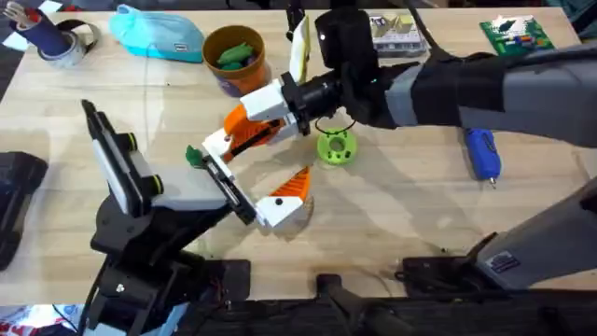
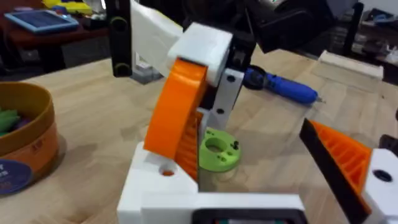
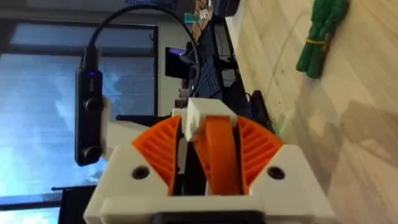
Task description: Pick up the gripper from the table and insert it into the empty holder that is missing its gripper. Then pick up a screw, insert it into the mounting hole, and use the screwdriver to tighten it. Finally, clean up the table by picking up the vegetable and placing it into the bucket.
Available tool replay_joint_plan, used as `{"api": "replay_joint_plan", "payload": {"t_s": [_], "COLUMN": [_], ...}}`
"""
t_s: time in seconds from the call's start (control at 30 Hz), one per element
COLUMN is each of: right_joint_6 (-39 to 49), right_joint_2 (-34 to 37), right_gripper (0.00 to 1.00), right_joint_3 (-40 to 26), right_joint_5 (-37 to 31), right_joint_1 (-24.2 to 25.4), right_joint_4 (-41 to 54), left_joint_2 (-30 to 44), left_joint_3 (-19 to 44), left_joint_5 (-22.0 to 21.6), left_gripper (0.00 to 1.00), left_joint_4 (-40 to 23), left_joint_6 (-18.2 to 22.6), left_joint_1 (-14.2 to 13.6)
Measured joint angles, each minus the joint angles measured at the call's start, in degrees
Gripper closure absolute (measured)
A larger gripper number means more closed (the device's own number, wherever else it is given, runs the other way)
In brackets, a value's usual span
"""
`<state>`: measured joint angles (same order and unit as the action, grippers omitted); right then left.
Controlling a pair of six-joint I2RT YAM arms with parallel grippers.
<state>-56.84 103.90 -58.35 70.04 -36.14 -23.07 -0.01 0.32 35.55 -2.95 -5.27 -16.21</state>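
Overhead, the right hand (image 1: 264, 119) reaches across the middle of the desk (image 1: 401, 215) and is opening around the gripper (image 1: 244, 129), its long orange ribbed finger between the hand's orange pads. The right wrist view shows the same up close: the gripper (image 3: 219, 152) stands between the two ribbed pads (image 3: 158, 149). The gripper's white base sits at the holder (image 1: 217, 145), the white bracket at the upper end of a black rail (image 1: 229, 187); in the left wrist view the orange finger (image 2: 177, 106) leans tilted over the white holder (image 2: 155, 177), though whether it is fully seated cannot be told.

A white pointed mount with a short orange wedge (image 1: 289, 191) sits at the rail's lower end. The left hand is wide open.

The vegetable (image 1: 193, 156) lies on the desk just left of the holder. The bright green disc (image 1: 336, 147) lies right of the gripper. The bucket (image 1: 233, 58) stands at the far side with green pieces inside; a blue label low on its wall (image 2: 15, 174) carries writing too blurred to read. The screwdriver (image 1: 482, 152) lies well apart at the right.
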Motion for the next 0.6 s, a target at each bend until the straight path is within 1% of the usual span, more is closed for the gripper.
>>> {"api": "replay_joint_plan", "payload": {"t_s": [0.07, 0.1, 0.17, 0.2, 0.23, 0.27, 0.4, 0.6], "right_joint_6": [0.0, -0.1, 0.0, 0.1, 0.1, 0.2, 0.2, 0.2], "right_joint_2": [0.0, 0.0, 0.0, 0.0, 0.0, 0.0, 0.0, 0.0], "right_gripper": [0.488, 0.445, 0.282, 0.184, 0.06, 0.025, 0.008, 0.006], "right_joint_3": [0.0, 0.0, 0.0, 0.0, 0.0, 0.0, 0.0, 0.0], "right_joint_5": [0.3, 0.4, 0.7, 0.8, 0.8, 0.8, 0.8, 0.8], "right_joint_1": [-0.1, -0.2, -0.2, -0.2, -0.2, -0.1, 1.1, 4.9], "right_joint_4": [-0.1, -0.1, -0.1, -0.1, -0.1, -0.1, 0.1, 0.2], "left_joint_2": [0.0, 0.0, 0.0, 0.0, 0.0, 0.0, 0.0, 0.0], "left_joint_3": [0.0, 0.0, 0.0, 0.0, 0.0, 0.0, 0.0, 0.0], "left_joint_5": [0.6, 0.8, 1.0, 1.0, 1.1, 1.1, 1.2, 1.3], "left_gripper": [0.009, 0.009, 0.009, 0.009, 0.009, 0.009, 0.009, 0.009], "left_joint_4": [0.0, 0.0, -0.1, -0.1, -0.1, -0.1, -0.1, -0.1], "left_joint_6": [0.0, 0.0, 0.1, 0.1, 0.1, 0.1, 0.1, 0.1], "left_joint_1": [0.0, 0.0, 0.0, 0.0, 0.0, 0.0, 0.0, 0.0]}}
